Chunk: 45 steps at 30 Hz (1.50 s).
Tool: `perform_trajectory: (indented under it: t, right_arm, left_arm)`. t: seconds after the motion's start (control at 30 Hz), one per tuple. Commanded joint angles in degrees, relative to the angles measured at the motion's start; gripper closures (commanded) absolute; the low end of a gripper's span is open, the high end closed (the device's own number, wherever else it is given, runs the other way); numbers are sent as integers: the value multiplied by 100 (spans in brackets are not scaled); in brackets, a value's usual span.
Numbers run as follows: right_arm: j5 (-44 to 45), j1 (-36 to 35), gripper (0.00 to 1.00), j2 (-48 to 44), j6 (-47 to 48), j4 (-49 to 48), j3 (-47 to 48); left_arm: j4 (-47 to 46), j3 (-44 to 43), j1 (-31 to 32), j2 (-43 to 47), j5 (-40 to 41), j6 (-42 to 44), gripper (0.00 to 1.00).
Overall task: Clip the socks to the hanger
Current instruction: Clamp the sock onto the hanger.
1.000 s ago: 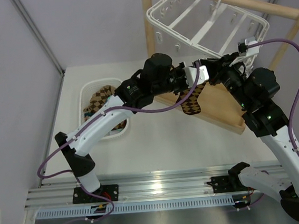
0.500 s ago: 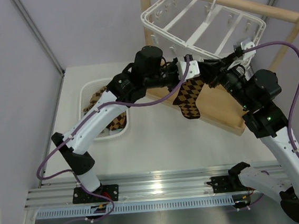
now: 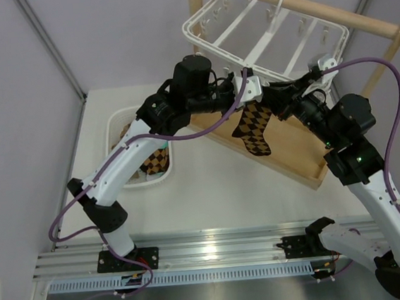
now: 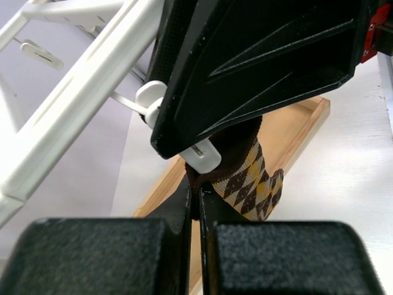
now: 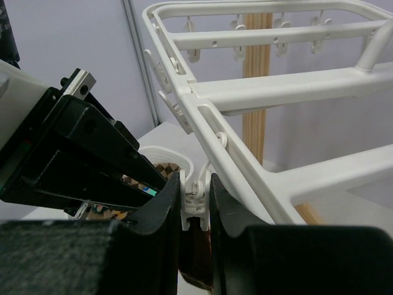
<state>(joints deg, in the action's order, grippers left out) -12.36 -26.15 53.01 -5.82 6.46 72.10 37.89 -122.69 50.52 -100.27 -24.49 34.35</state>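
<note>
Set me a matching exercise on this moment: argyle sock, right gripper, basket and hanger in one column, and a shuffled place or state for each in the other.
Things
1. argyle sock
2. right gripper
3. basket
4. hanger

Places or states
A. on the table at the left, with other socks inside
B. hooked on the wooden rod
C. shut on a white clip
D. dangling from the left gripper

Pairs: 1-D, 2-C, 3-A, 4-B
</note>
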Motion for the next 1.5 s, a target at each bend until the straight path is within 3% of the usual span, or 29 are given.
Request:
perform_trajectory:
  t: [0.0,0.73,1.1,1.17,1.2,1.3,1.37,1.47]
  right_arm:
    - [-979,-118,100,-37,-50,251,-99]
    - [-838,-127,100,-107,275,435,-169]
    - [-1014,-136,99,-116,284,523,-152]
    - [-1031,-127,86,-142,275,541,-152]
    - [-1023,-127,67,-151,275,532,-152]
    - [-1058,-127,35,-195,240,532,-134]
    - [-997,-127,19,-221,179,523,-117]
    - [-918,-127,9,-265,126,532,-82]
  left_arm:
    - [43,-238,-60,-45,-407,-121,99]
    - [280,-211,-60,394,-750,-341,99]
    - [-115,-229,-130,376,-627,-640,99]
    - [-141,-229,-130,342,-592,-631,99]
    - [-141,-229,-130,350,-575,-631,99]
    - [-115,-237,-130,324,-539,-631,99]
    - [-89,-237,-139,297,-522,-622,99]
    - [-63,-220,-130,254,-469,-631,99]
